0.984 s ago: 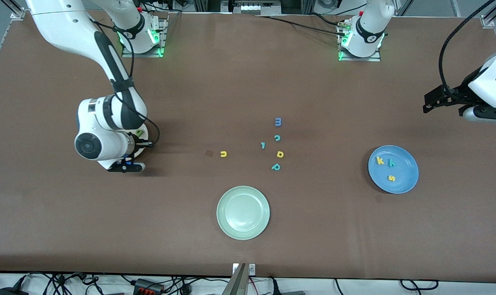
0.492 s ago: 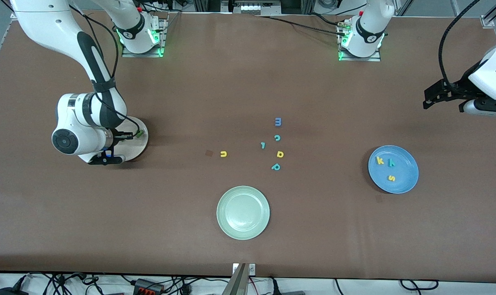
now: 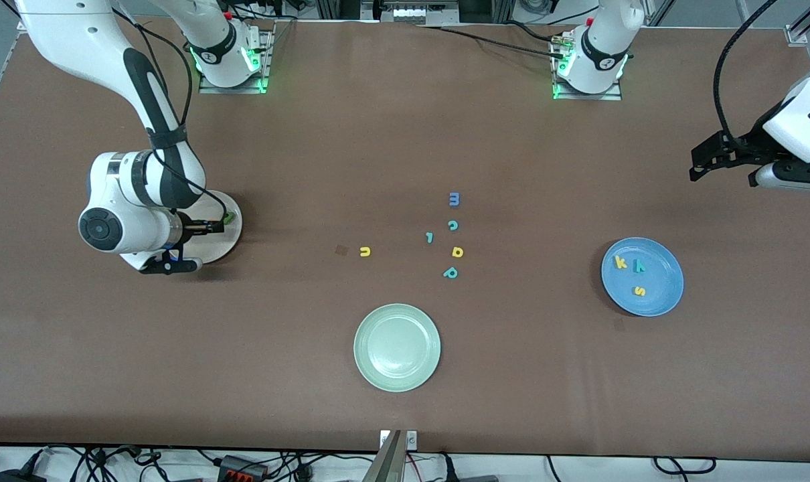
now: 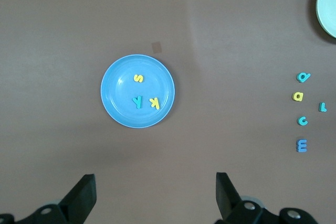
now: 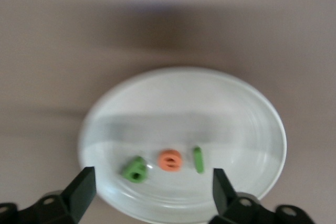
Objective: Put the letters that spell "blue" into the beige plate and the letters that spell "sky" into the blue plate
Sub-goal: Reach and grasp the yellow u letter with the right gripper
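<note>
The beige plate (image 5: 184, 140) holds a light-green b (image 5: 135, 170), an orange e (image 5: 170, 160) and a dark-green l (image 5: 198, 159) in a row; only the right wrist view shows them, since in the front view the right arm covers most of that plate (image 3: 227, 231). The yellow u (image 3: 365, 252) lies on the brown surface (image 3: 405, 147) mid-table. The blue plate (image 3: 659, 294) holds the yellow k (image 3: 620, 262), teal y (image 3: 638, 266) and yellow s (image 3: 639, 291). The right hand (image 5: 149, 192) hangs low over the beige plate, fingers wide apart, empty. The left hand (image 4: 155, 195) waits above the surface at its own end, spread wide, empty.
</note>
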### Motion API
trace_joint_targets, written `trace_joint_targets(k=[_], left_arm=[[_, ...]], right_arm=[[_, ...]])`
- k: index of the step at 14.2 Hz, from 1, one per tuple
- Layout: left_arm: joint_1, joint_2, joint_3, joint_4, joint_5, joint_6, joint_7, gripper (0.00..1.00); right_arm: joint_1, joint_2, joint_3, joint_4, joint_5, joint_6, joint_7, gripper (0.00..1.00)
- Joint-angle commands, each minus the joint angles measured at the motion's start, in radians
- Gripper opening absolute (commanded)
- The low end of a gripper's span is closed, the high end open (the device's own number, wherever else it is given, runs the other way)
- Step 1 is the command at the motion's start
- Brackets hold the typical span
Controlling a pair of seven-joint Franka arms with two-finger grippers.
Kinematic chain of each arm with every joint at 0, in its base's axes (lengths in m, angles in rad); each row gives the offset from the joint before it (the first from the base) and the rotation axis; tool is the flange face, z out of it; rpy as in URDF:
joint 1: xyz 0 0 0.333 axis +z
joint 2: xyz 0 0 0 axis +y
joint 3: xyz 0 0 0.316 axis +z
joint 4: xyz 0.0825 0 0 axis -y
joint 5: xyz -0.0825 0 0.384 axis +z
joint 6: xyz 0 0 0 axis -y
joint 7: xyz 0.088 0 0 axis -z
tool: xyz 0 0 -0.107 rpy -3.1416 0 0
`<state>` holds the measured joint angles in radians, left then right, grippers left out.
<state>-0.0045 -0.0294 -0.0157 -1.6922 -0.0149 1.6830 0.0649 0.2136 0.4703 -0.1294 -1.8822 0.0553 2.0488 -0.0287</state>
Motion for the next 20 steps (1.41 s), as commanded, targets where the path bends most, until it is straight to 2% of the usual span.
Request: trace_joint_targets(k=[1, 4, 8, 10, 13, 16, 18, 20], left_arm=[[0.006, 0.003, -0.006, 0.008, -0.016, 0.004, 0.013, 1.00], [0.006, 0.003, -0.006, 0.008, -0.014, 0.004, 0.013, 1.00], [0.005, 0.003, -0.006, 0.008, -0.014, 0.004, 0.013, 1.00], [0.005, 0.003, -0.006, 0.008, -0.014, 0.004, 0.013, 1.00], [0.005, 0.003, -0.006, 0.008, -0.013, 0.004, 0.013, 1.00], [0.003, 0.003, -0.006, 0.008, -0.013, 0.004, 0.013, 1.00], [0.003, 0.003, -0.006, 0.008, -0.014, 0.004, 0.013, 1.00], [0.003, 0.003, -0.007, 0.008, -0.013, 0.004, 0.013, 1.00]], right_arm=[[0.073, 0.062, 0.008, 0.133, 0.015, -0.019, 0.057, 1.00], [0.188, 0.134, 0.008, 0.236, 0.025, -0.015, 0.250, 1.00], [0.302, 0.185, 0.010, 0.304, 0.029, 0.004, 0.435, 1.00], [0.360, 0.215, 0.013, 0.327, 0.082, 0.060, 0.496, 1.00], [0.440, 0.263, 0.013, 0.348, 0.092, 0.174, 0.573, 1.00], [0.496, 0.301, 0.014, 0.351, 0.098, 0.269, 0.566, 1.00], [0.526, 0.320, 0.014, 0.351, 0.094, 0.272, 0.564, 0.86], [0.532, 0.333, 0.014, 0.351, 0.090, 0.274, 0.555, 0.80]])
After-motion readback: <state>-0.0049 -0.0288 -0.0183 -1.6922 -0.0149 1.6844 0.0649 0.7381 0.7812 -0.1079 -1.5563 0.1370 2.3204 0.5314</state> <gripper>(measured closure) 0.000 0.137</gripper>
